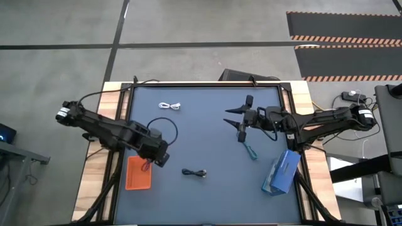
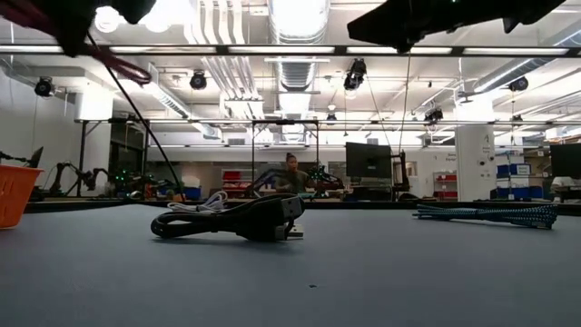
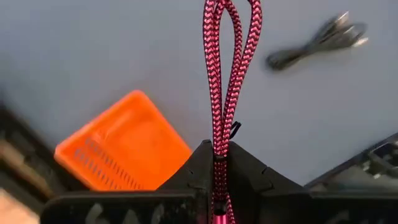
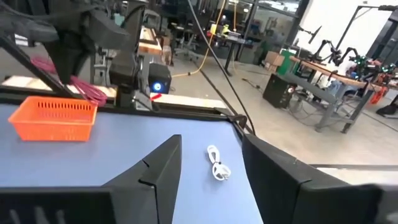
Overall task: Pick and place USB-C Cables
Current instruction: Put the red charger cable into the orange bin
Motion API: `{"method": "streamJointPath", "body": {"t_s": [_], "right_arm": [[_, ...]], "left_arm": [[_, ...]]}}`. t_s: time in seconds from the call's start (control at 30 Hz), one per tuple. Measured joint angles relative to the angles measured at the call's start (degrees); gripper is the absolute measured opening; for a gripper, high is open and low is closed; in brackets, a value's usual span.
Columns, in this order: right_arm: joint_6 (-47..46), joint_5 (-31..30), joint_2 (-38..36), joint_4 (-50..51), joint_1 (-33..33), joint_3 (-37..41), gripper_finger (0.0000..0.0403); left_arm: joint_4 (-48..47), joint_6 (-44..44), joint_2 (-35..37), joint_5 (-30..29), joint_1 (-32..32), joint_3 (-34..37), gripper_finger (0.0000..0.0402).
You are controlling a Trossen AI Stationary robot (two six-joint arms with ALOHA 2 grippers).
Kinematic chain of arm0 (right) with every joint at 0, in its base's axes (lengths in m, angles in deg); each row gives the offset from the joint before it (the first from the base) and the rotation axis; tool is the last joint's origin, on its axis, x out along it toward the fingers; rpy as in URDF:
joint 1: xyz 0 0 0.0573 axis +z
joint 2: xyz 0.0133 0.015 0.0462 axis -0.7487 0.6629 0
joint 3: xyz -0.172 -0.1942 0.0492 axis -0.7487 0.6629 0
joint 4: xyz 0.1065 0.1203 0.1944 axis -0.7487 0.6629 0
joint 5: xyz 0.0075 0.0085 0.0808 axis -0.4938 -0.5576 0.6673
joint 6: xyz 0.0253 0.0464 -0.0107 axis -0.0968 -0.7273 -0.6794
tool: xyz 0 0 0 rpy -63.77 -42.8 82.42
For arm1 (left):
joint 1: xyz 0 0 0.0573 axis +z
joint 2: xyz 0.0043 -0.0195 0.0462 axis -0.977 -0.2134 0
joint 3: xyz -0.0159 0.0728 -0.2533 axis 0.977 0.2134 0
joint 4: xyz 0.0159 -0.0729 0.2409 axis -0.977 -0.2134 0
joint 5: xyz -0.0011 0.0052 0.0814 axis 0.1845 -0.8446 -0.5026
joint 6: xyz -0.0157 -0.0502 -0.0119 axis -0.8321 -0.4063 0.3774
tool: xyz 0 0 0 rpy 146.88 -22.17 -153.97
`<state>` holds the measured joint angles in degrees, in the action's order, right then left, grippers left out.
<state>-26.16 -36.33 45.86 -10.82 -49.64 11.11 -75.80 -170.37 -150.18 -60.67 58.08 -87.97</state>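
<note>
My left gripper (image 1: 158,158) stands over the table beside the orange tray (image 1: 138,173), shut on the magenta-pink cable (image 3: 227,62). In the right wrist view this cable (image 4: 87,90) slants in the air above the tray (image 4: 53,118). The black cable (image 1: 195,172), the white cable (image 1: 169,107) and the teal-blue cable (image 1: 251,150) lie flat on the blue mat. My right gripper (image 1: 236,123) hovers open at the mat's right, pointing level toward the left, with nothing between its fingers. My left gripper pinches the magenta-pink cable bundle (image 3: 219,152) between its two fingers, several strands together. The fingers come from above, pointing steeply down, and lie along the cable. The cable's loop end (image 3: 233,18) reaches out past the fingertips, lifted clear of table and tray.
A flat blue box (image 1: 281,171) lies at the mat's near right, close to the teal-blue cable. The mat has a dark frame and wooden borders (image 1: 94,169). In the low view a person (image 2: 290,174) sits far behind the table.
</note>
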Motion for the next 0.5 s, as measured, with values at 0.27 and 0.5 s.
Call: {"method": "streamJointPath", "body": {"t_s": [0.27,0.5], "right_arm": [[1.58,0.00,-1.08,3.80,0.01,0.01,0.0142],[2.56,0.00,-1.46,4.10,0.02,0.02,0.0126]], "left_arm": [[-0.69,-5.72,-1.06,3.34,-6.04,5.08,0.0012],[-0.57,-19.78,-1.36,3.10,-9.72,11.74,0.0012]]}}
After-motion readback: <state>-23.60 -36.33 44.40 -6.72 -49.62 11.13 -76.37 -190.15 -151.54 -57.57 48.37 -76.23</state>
